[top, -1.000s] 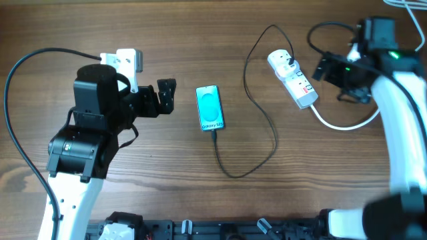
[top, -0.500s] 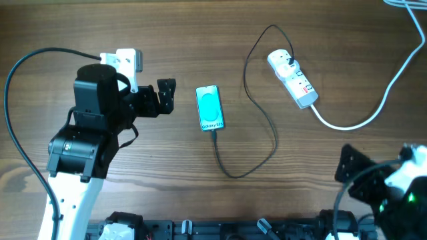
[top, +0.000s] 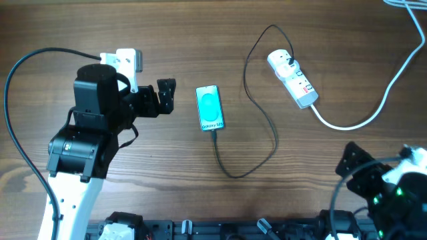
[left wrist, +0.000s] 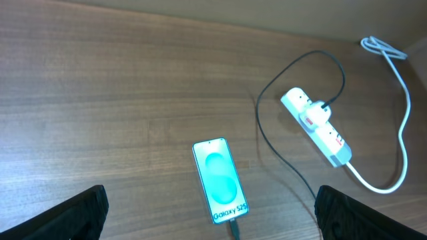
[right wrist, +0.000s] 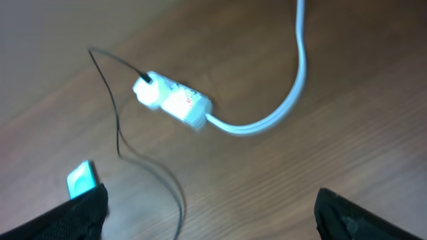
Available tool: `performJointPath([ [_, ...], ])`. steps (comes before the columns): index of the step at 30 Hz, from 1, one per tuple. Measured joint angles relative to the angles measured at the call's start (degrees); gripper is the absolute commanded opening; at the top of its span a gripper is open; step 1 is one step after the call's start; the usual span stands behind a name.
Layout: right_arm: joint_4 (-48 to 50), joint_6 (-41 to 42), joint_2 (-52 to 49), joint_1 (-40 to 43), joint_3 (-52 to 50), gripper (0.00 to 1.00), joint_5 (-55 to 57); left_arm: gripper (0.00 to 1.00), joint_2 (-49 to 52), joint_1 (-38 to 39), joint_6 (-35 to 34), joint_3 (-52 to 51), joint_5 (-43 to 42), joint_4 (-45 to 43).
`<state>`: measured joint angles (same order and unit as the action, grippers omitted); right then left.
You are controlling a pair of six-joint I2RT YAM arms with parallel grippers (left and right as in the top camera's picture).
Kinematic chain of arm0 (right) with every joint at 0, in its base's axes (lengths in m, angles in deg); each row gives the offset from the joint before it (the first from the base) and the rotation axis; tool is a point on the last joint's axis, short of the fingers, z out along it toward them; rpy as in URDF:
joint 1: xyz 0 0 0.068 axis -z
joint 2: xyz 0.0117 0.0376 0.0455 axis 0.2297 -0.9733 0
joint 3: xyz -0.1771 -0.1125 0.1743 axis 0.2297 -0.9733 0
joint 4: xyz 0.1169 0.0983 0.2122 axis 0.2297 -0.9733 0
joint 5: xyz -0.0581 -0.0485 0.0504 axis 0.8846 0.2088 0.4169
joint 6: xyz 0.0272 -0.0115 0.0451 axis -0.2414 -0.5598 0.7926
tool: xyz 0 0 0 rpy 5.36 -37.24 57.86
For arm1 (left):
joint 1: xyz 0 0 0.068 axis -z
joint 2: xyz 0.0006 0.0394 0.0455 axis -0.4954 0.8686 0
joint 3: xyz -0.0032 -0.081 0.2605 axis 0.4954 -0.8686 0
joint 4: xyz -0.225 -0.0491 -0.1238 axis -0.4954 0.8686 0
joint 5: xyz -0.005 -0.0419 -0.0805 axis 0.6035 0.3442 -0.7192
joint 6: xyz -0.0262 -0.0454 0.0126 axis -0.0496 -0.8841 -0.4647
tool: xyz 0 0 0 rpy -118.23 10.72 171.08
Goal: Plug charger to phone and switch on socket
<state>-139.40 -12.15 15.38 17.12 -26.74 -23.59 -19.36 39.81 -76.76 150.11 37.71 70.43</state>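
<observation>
The phone [top: 209, 108] lies flat mid-table with its cyan screen up; it also shows in the left wrist view [left wrist: 220, 180] and at the left edge of the right wrist view [right wrist: 81, 179]. The black charger cable [top: 272, 137] loops from the phone's near end, where its tip [top: 215, 133] touches the phone, round to the white socket [top: 293, 79]. The socket also shows in both wrist views [left wrist: 317, 127] [right wrist: 172, 101]. My left gripper [top: 165, 97] [left wrist: 210, 195] is open, left of the phone and above the table. My right gripper [top: 352, 165] [right wrist: 210, 200] is open and empty at the front right.
The socket's thick white cord [top: 363, 121] curves right and runs off the back right corner. My left arm's black cable [top: 30, 63] arcs over the left of the table. A dark rail [top: 220, 230] runs along the front edge.
My right arm has pulled back from beside the socket at the back right to the front right edge. The left arm, phone, cable and socket have not moved.
</observation>
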Motion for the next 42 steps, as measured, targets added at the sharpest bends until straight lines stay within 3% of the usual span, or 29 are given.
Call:
performJointPath([
  [3, 16.00, -7.72, 2.21, 0.00, -12.22, 1.00, -4.76, 1.00, 0.00, 0.00, 0.02, 0.00, 0.02, -0.04],
  [5, 27.74, -13.57, 9.05, 0.00, -22.45, 1.00, -11.39, 1.00, 0.00, 0.00, 0.02, 0.00, 0.00, -0.02],
  [11, 53.64, -17.55, 23.63, 0.00, -43.65, 1.00, -16.46, 1.00, 0.00, 0.00, 0.02, 0.00, 0.00, -0.02],
  [17, 72.87, -21.07, 24.96, 0.00, -55.56, 1.00, -17.31, 1.00, 0.00, 0.00, 0.02, 0.00, 0.00, 0.02],
  [25, 68.91, -30.69, 25.07, 0.00, -57.72, 1.00, -17.07, 1.00, 0.00, 0.00, 0.02, 0.00, 0.00, -0.02],
  [42, 68.26, -27.12, 25.07, 0.00, -57.72, 1.00, -11.21, 1.00, 0.00, 0.00, 0.02, 0.00, 0.00, -0.02],
])
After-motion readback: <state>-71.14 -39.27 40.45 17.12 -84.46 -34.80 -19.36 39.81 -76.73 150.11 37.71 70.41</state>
